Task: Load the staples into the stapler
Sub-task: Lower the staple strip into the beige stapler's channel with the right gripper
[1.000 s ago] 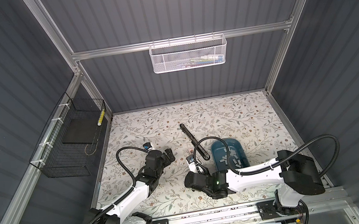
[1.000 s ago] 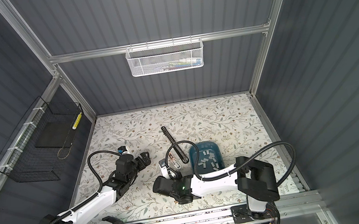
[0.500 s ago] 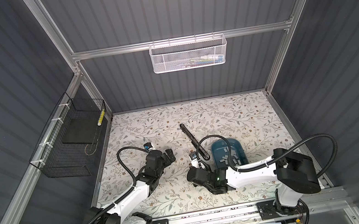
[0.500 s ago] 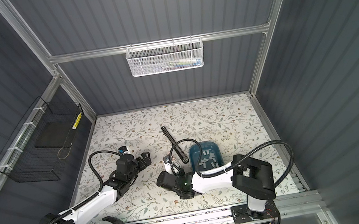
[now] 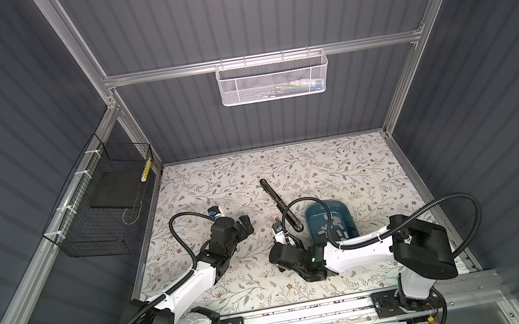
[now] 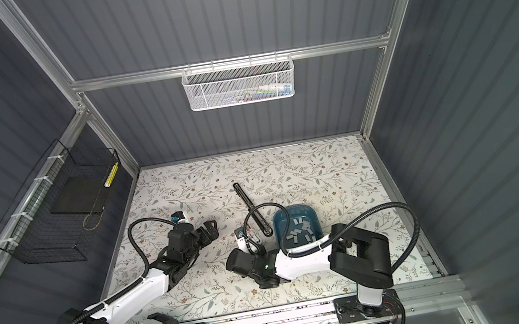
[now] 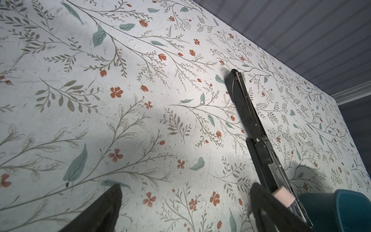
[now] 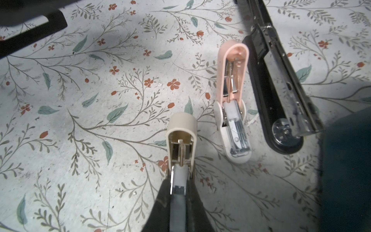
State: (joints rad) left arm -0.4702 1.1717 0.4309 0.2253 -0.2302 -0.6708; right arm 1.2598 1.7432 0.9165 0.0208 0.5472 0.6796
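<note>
Pinching a staple strip (image 8: 177,200), the right gripper (image 8: 178,181) partly hides the beige stapler (image 8: 181,128).

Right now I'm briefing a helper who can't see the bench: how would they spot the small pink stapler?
On the floral-patterned tabletop, find the dark teal plastic bin of grey staple strips; a long black metal stapler lies open beside it. On that stapler's far side lies the small pink plastic stapler, hinged open, pink where its beige plastic neighbour is cream.
</note>
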